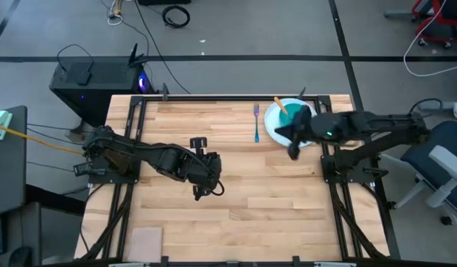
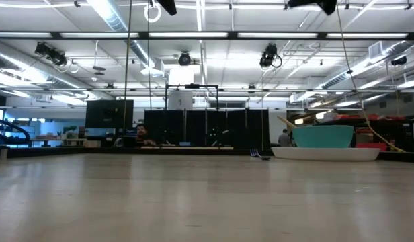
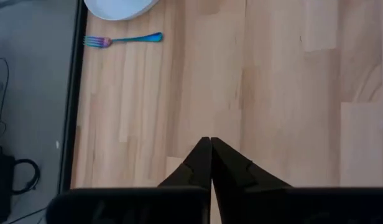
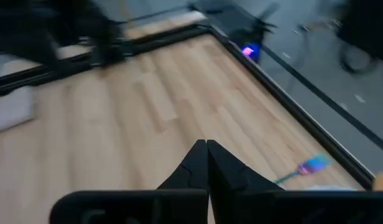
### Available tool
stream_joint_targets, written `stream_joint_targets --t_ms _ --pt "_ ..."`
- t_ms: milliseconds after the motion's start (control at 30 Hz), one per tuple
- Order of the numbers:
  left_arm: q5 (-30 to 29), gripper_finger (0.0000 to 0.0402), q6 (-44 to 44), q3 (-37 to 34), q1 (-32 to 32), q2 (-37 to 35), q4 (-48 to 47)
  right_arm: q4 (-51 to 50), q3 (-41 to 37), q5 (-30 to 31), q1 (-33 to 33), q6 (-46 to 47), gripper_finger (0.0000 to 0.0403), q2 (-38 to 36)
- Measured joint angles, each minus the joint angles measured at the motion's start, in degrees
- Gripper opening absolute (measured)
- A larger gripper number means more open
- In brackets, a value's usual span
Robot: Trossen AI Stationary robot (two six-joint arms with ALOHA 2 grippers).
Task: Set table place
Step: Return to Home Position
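High view: white plate (image 1: 274, 124) located on table (image 1: 236, 215) near far right corner. Teal bowl (image 1: 300, 117) seated on plate, orange-handled spoon (image 1: 280, 105) laid in bowl. Blue-handled fork (image 1: 256, 124) laid just left of plate. Right gripper (image 1: 293, 150) held above plate's near edge, left gripper (image 1: 201, 191) over table middle.

Low view: bowl seen on plate at right.

Left wrist view: left fingers (image 3: 198, 163) pressed together.

Right wrist view: right fingers (image 4: 194, 163) pressed together over bare wood.
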Motion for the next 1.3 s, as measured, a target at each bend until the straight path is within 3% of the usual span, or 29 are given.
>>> stream_joint_targets --t_ms 133,267,467,600,800,1033,1300 --pt "-0.08 0.0011 1.51 -4.57 0.86 -3.67 4.10 -0.80 -0.03 0.09 8.15 -1.03 0.0003 -4.13" --pt "1.34 0.0008 3.15 -16.82 2.17 -12.37 16.31 -0.51 -1.69 1.63 15.69 -0.65 0.0002 -8.31" --pt "13.56 0.0006 6.01 -33.61 4.13 -27.23 37.02 0.42 -6.53 1.60 25.05 -1.02 0.0002 -11.79" --pt "20.41 0.0011 12.76 -42.68 4.05 -35.09 49.87 5.30 -11.27 1.44 30.90 -3.27 0.0002 -13.90" --pt "25.86 0.0006 18.57 -56.07 5.62 -46.61 64.97 12.63 -16.55 1.45 38.53 -8.50 0.0002 -20.12" --pt "36.30 0.0010 16.59 -69.82 9.20 -57.44 79.67 19.09 -25.53 1.50 42.56 -10.15 0.0002 -28.89" --pt "39.56 0.0013 17.10 -77.29 9.42 -61.12 82.35 36.12 -41.68 1.50 42.64 -13.19 0.0003 -33.10"
